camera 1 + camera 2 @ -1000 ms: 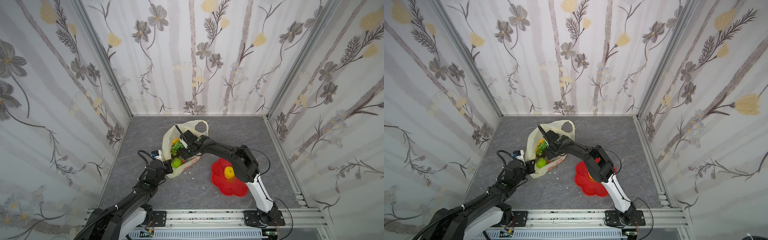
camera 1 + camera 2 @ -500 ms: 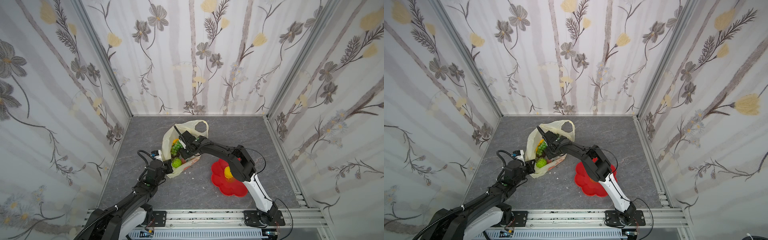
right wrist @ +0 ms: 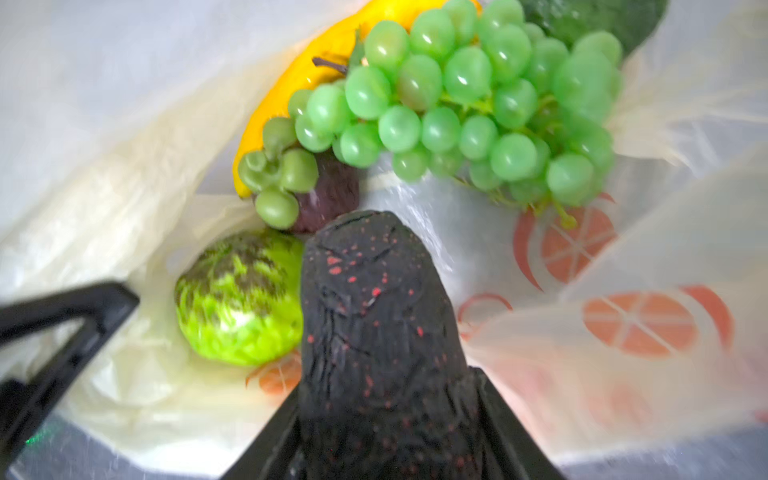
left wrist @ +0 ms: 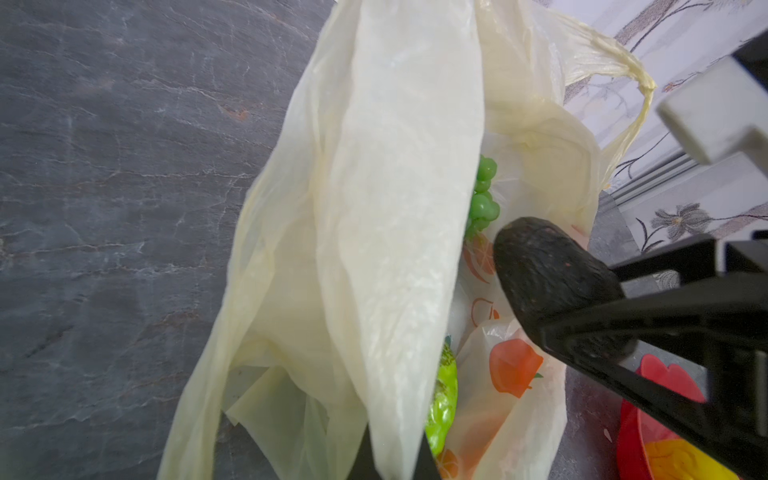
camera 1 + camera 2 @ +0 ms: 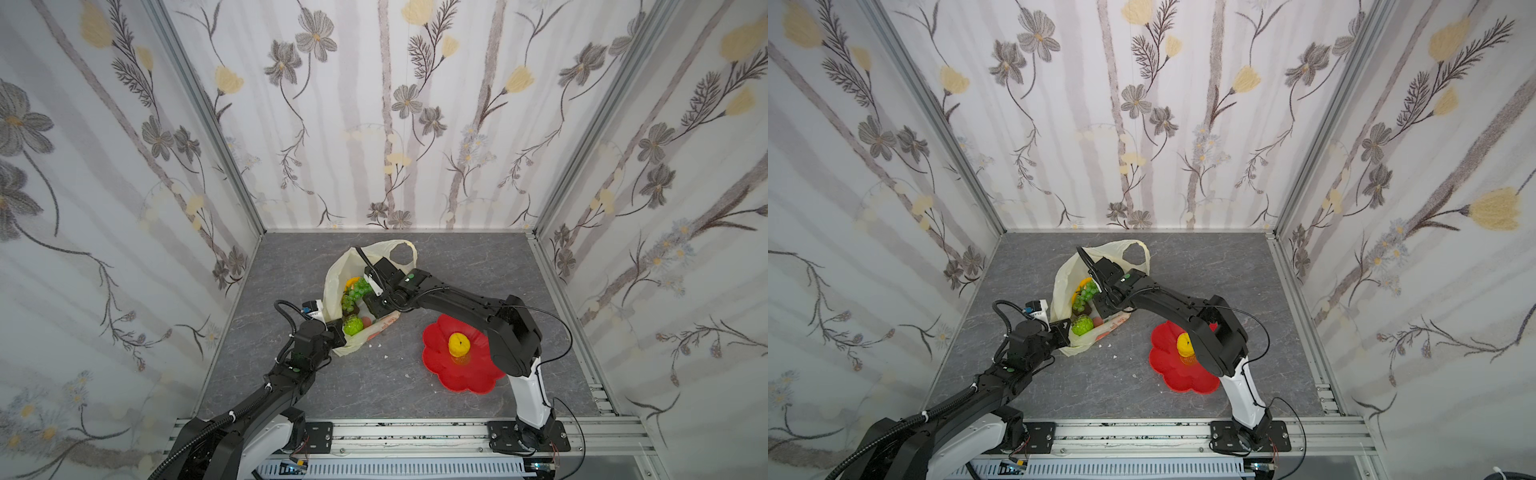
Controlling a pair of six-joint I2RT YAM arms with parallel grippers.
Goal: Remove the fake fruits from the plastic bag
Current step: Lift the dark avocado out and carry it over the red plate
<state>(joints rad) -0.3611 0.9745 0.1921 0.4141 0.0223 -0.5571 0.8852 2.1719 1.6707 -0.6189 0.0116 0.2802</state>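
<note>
The plastic bag (image 5: 332, 282) (image 5: 1063, 282) lies open on the grey floor, left of the middle. My left gripper (image 4: 392, 465) (image 5: 338, 333) is shut on its near rim and holds a fold up. My right gripper (image 3: 382, 395) (image 5: 376, 305) reaches into the bag's mouth, shut on the dark avocado (image 3: 374, 311) (image 4: 548, 274). Still inside are the green grape bunch (image 3: 478, 108) (image 5: 357, 291), a yellow banana (image 3: 299, 75), a bumpy green ball (image 3: 237, 299) (image 5: 353, 325) and a dark purple fruit (image 3: 328, 195).
A red flower-shaped plate (image 5: 440, 365) (image 5: 1167, 365) lies to the right of the bag, partly under my right arm, with a yellow fruit (image 5: 458, 344) on it. Small white crumbs (image 5: 386, 356) dot the floor between bag and plate. Papered walls close in three sides.
My right gripper's jaws have closed in on the avocado inside the bag, and that arm has shifted slightly. The left arm and the bag rim have stayed put.
</note>
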